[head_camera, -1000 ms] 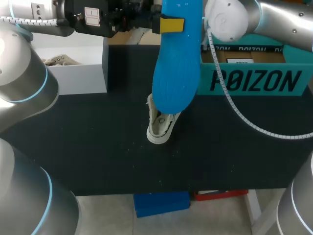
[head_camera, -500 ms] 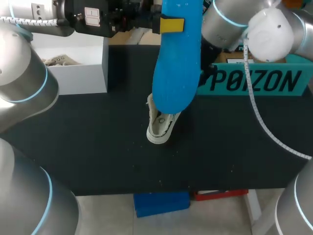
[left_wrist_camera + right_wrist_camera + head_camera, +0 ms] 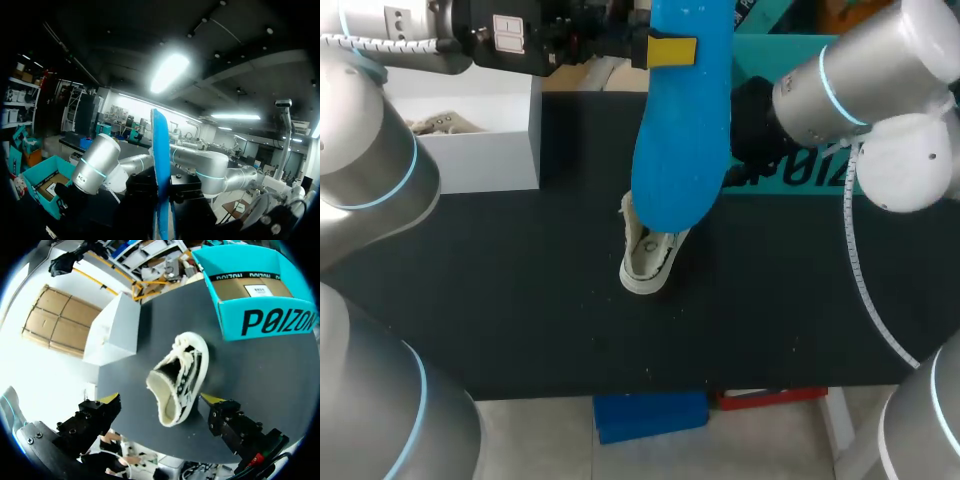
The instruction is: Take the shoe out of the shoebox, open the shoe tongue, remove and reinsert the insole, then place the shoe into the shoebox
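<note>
left gripper (image 3: 675, 50) clamped on insole (image 3: 680, 140) over bench (image 3: 520, 300) middle | right gripper (image 3: 161, 399) spread apart above shoe (image 3: 177, 377) | lower unbraced and you may shove the shoe aside

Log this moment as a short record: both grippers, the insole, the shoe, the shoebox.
Left gripper: shut on the long blue foam insole, held high over the table.
Right gripper: open wide, poised above the shoe.
Shoe: cream canvas lace-up shoe on the black table, outside the shoebox.
Shoebox: open teal cardboard shoebox, apart from the shoe, no shoe inside.
</note>
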